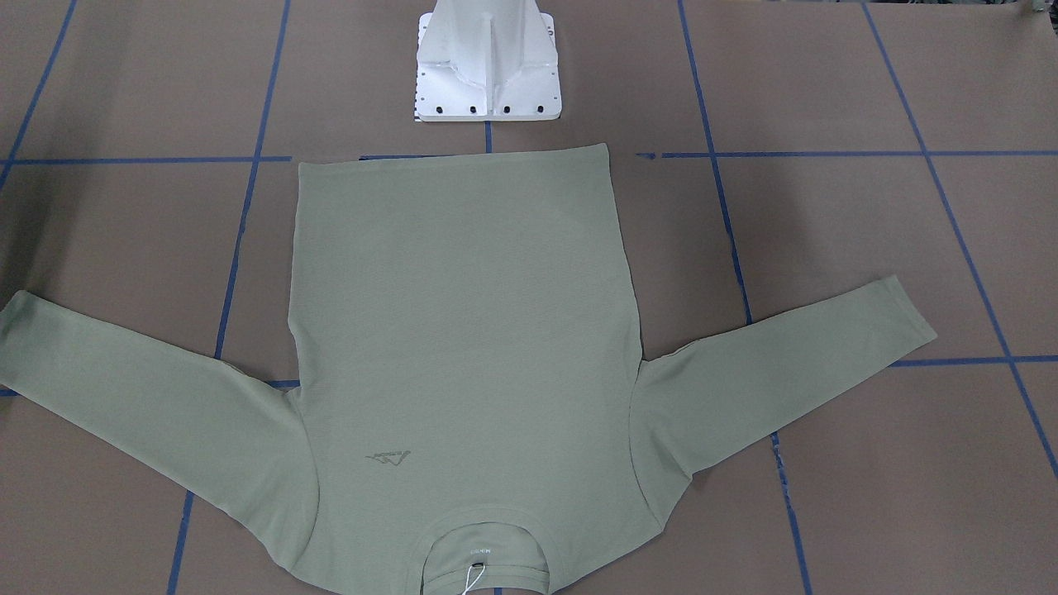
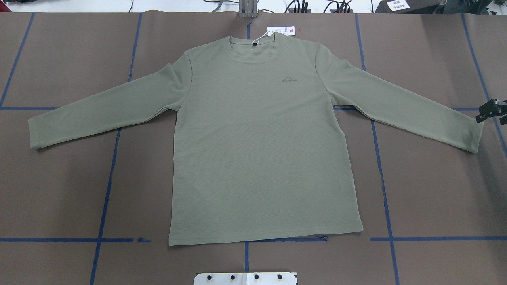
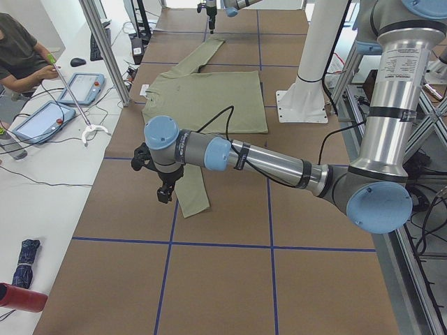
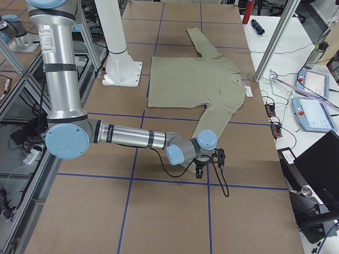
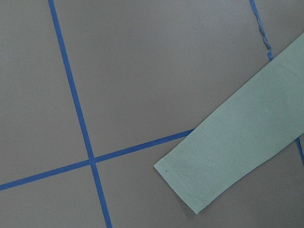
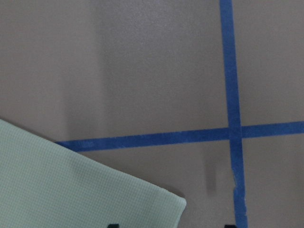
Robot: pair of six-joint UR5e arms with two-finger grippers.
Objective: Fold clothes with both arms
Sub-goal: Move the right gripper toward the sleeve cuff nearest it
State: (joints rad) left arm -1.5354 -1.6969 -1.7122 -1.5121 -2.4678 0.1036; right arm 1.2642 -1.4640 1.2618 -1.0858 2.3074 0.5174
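Observation:
The clothes are one sage-green long-sleeved shirt (image 2: 261,150) lying flat and face up, sleeves spread, neck away from the robot, with a white hang tag (image 2: 281,31) at the collar. My right gripper (image 2: 493,111) hovers just beyond the right cuff (image 2: 471,134). In the right wrist view its fingertips (image 6: 230,226) stand apart with that cuff (image 6: 71,190) below them, so it is open. My left gripper (image 3: 164,190) hangs over the table beside the other cuff (image 3: 194,202). It is open. The left wrist view shows only that cuff (image 5: 228,156).
The white base plate (image 1: 488,74) stands just behind the shirt's hem. Blue tape lines (image 2: 107,186) grid the brown table. A person (image 3: 21,49) sits at the side bench holding a rod, near tablets (image 3: 42,118). A red bottle (image 3: 21,296) lies there too.

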